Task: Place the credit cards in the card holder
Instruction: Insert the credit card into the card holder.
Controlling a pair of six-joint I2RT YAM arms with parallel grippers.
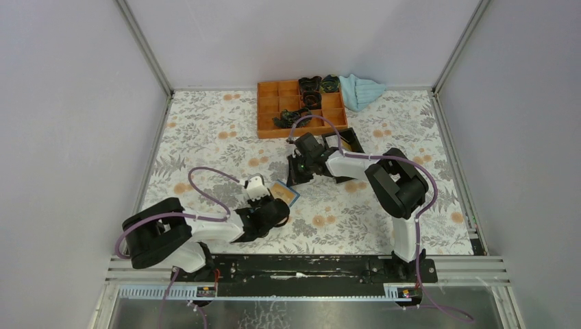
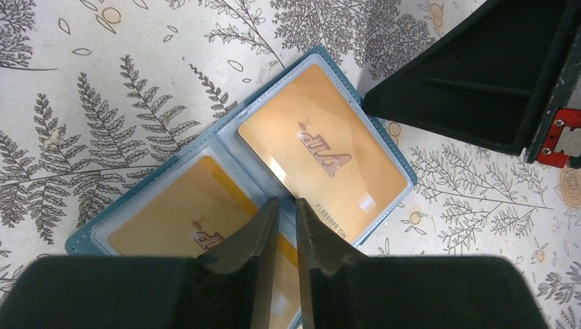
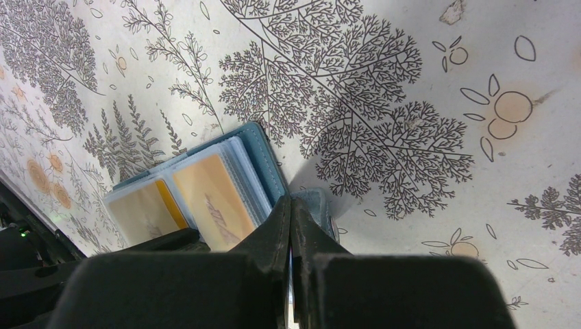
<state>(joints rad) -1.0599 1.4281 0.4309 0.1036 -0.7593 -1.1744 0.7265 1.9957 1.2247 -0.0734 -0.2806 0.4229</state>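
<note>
While the card holder (image 2: 229, 147) is lying open on the bench (image 1: 205, 130) near the middle of the top view, two tan-orange credit cards (image 2: 322, 154) are showing in its clear sleeves, one on each half. No loose card is showing, so the task is looking nearly done; the lower-left card may need seating. Counting: one holder, two cards. The left claw (image 2: 286, 203) is hovering over that card, jaws barely parted; I cannot tell whether it is gripping anything. The right claw (image 3: 290, 202) is clenched at the holder's edge.

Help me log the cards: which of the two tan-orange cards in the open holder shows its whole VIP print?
The upper-right card in the left wrist view; the lower-left card is partly hidden behind the left gripper.
</note>
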